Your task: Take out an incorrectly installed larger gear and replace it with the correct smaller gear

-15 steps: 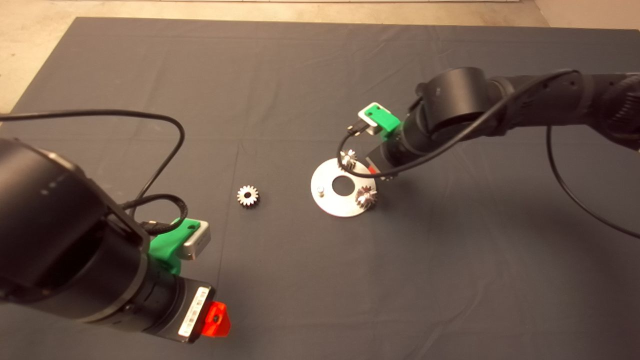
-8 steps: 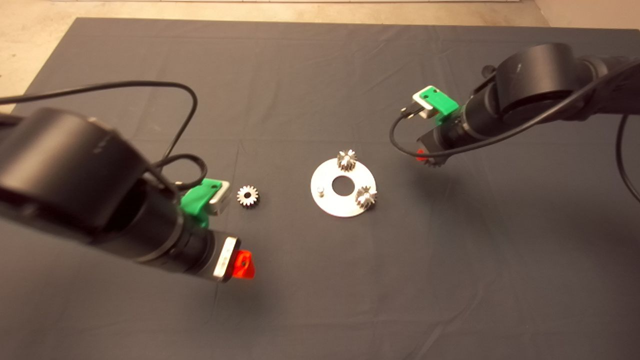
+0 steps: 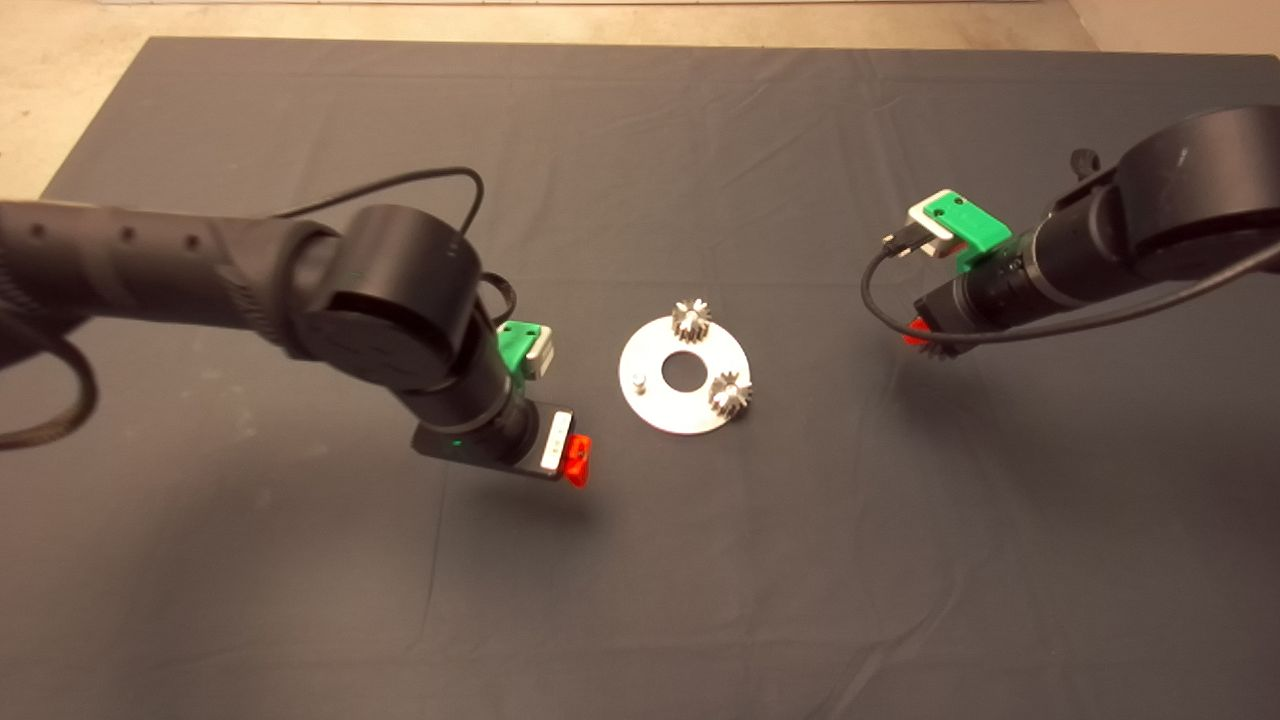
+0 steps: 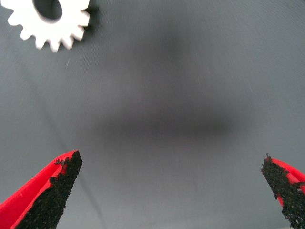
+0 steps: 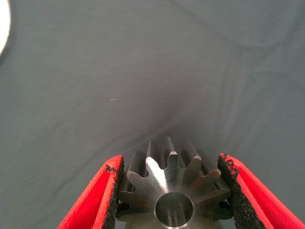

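Gear-swap scene on the dark mat [image 3: 300, 600]: the larger gear [image 5: 174, 188] is seen clamped between the red fingers of the right end effector [image 5: 171, 191], held above the mat well to the right of the round silver plate [image 3: 655, 405]. Two small gears [image 3: 691, 320] are seated on that plate beside a bare pin [image 3: 640, 380]. The left end effector [image 4: 171, 191], fingers spread apart, is poised near the smaller gear [image 4: 50, 21] lying on the mat.

Dark mat [image 3: 640, 560] bearing silver disc [image 3: 665, 405]
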Motion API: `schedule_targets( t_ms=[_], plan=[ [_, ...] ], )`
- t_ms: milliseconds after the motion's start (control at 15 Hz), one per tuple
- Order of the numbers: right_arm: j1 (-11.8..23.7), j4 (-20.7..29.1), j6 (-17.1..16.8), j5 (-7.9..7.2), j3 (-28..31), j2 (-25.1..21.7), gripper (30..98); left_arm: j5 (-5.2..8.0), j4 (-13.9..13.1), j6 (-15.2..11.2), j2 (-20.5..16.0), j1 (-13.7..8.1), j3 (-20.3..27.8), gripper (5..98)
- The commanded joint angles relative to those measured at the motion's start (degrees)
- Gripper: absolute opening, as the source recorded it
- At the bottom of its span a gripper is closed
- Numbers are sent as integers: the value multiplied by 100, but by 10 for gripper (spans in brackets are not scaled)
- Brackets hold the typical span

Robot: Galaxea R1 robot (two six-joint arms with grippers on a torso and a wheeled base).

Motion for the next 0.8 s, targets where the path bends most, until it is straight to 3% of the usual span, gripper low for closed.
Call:
schedule_targets(
  t_ms=[0, 400, 733],
  plan=[
    [121, 199, 54, 49, 363, -25, 494, 771, 620, 302, 133, 177, -556, 982],
    [86, 208, 72, 58, 482, -73, 494, 771, 690, 674, 49, 185, -1046, 982],
    [-274, 182, 63, 58, 487, -104, 494, 771, 708, 861, -192, 185, -1125, 982]
  ],
)
